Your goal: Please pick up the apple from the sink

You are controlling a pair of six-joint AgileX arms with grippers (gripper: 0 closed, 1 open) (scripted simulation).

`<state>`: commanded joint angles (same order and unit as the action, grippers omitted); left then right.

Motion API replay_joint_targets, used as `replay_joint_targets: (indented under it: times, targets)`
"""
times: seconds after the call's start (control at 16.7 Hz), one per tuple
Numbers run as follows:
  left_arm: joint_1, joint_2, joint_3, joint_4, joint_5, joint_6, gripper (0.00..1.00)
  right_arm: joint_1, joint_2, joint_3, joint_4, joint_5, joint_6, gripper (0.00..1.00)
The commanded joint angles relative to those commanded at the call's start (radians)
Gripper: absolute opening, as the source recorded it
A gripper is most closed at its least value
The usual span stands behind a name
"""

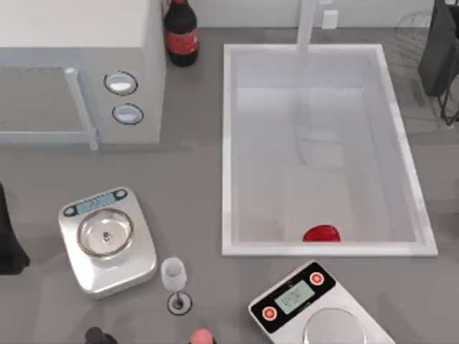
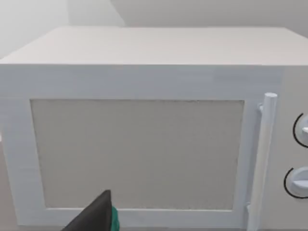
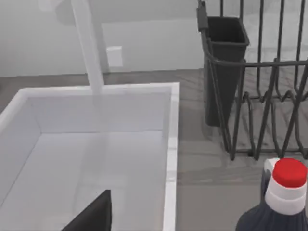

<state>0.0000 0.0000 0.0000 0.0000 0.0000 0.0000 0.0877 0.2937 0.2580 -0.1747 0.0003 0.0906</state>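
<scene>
Scales sit at the counter's near edge.
Apple rests against the sink's near wall; neither gripper's opening can be told.

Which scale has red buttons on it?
The white scale at the top view's bottom edge, below the sink, has two red buttons. The silver scale on the left has none.
</scene>
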Motion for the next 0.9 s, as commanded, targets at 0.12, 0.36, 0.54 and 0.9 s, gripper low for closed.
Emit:
replay_joint_targets:
  times: [0.12, 0.36, 0.54, 0.9]
  targets:
    - [0.000, 0.000, 0.000, 0.000, 0.000, 0.000, 1.00, 0.045, 0.172, 0.133, -0.089, 0.000, 0.046, 1.00]
    - [0.000, 0.000, 0.000, 0.000, 0.000, 0.000, 1.00, 0.147, 0.588, 0.436, -0.293, 0.001, 0.152, 1.00]
    - [0.000, 0.000, 0.000, 0.000, 0.000, 0.000, 1.00, 0.227, 0.923, 0.672, -0.451, 0.001, 0.234, 1.00]
    - [0.000, 0.000, 0.000, 0.000, 0.000, 0.000, 1.00, 0.363, 1.506, 1.079, -0.724, 0.001, 0.376, 1.00]
